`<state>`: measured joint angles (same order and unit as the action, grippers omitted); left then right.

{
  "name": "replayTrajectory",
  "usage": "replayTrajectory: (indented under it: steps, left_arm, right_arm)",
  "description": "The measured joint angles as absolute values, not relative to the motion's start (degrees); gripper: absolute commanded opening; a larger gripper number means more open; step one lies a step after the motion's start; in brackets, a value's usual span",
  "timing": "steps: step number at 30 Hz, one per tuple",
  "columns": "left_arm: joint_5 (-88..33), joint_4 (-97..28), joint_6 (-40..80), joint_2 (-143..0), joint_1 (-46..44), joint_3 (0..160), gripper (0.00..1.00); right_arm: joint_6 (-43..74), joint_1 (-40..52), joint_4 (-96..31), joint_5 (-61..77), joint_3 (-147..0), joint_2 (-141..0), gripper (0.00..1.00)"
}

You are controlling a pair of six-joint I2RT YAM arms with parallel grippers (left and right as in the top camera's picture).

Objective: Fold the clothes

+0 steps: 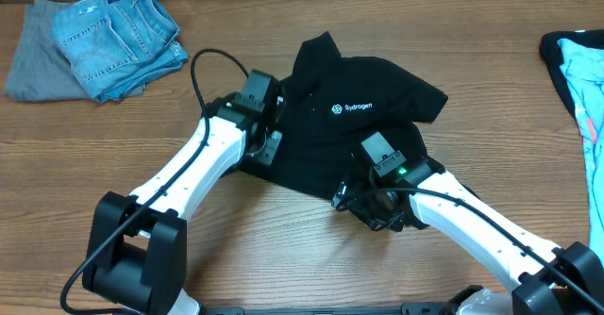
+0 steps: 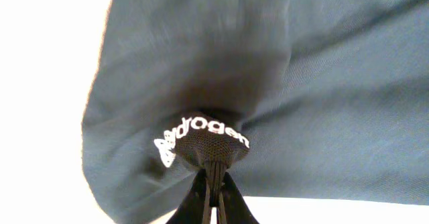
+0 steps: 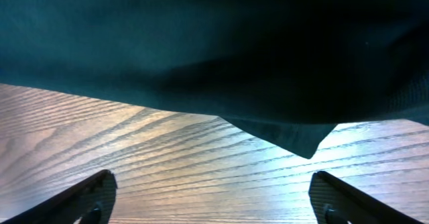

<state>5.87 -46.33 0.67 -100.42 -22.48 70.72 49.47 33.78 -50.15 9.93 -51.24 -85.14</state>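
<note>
- While it lies spread in the middle of the wooden table [image 1: 283, 249], the black garment [image 1: 377, 89] is partly rumpled, with its collar pointing to the far side and a white printed logo [image 1: 352, 108] facing up on the chest.
- At the garment's left edge the left gripper [image 2: 214, 187] is clamped fully together on the fabric. A small bunch of black cloth with white lettering [image 2: 201, 133] is pinched just above its fingertips.
- In the left wrist view the cloth rises from that pinch in a gathered fold.
- At the garment's near hem the right gripper [image 3: 214, 207] stands wide apart and has hold of nothing. Its two fingers [image 3: 80, 200] hang over bare wood.
- In the right wrist view, a pointed corner of the hem [image 3: 301, 140] lies on the table just ahead of those fingers, apart from them.
- Far to the left, well apart from the garment, light blue jeans [image 1: 118, 32] lie folded on a grey cloth [image 1: 33, 65].
- A black cable [image 1: 203, 79] loops above the left arm.
- At the right edge lies another piece of clothing, pale blue with black [image 1: 576, 70].
</note>
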Motion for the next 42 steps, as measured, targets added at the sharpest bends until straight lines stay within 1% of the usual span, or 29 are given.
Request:
replayTrajectory:
  steps: [7, 17, 21, 28, 38, 40, 42]
  left_arm:
    - [5.89, -46.94, 1.37, -100.42, -22.48, 74.04, 0.04]
    - [5.89, -48.05, 1.52, -100.42, -22.48, 74.04, 0.04]
    - [5.89, -48.03, 1.52, -100.42, -22.48, 74.04, 0.03]
    - [5.87, -48.01, 1.54, -100.42, -22.48, 74.04, 0.04]
    - [5.89, -48.01, 1.54, -100.42, -22.48, 74.04, 0.04]
    - [5.89, -48.01, 1.52, -100.42, -22.48, 74.04, 0.04]
    - [5.89, -47.99, 1.54, -100.42, -22.48, 74.04, 0.04]
  right_arm:
    - [49.47, 33.78, -51.16, 9.72, -51.24, -88.40, 0.89]
    - [49.50, 33.78, -51.94, 7.44, -51.20, -96.79, 0.89]
    - [49.65, 33.78, -51.72, 6.92, -51.37, -97.36, 0.88]
    - [50.17, 33.74, -51.35, 4.80, -51.37, -97.36, 0.73]
    - [50.96, 31.83, -51.96, 3.66, -51.33, -95.92, 0.74]
    - [51.05, 31.66, -52.75, 3.51, -51.24, -93.91, 0.79]
    - [51.09, 31.64, -53.39, 3.53, -51.24, -91.13, 0.80]
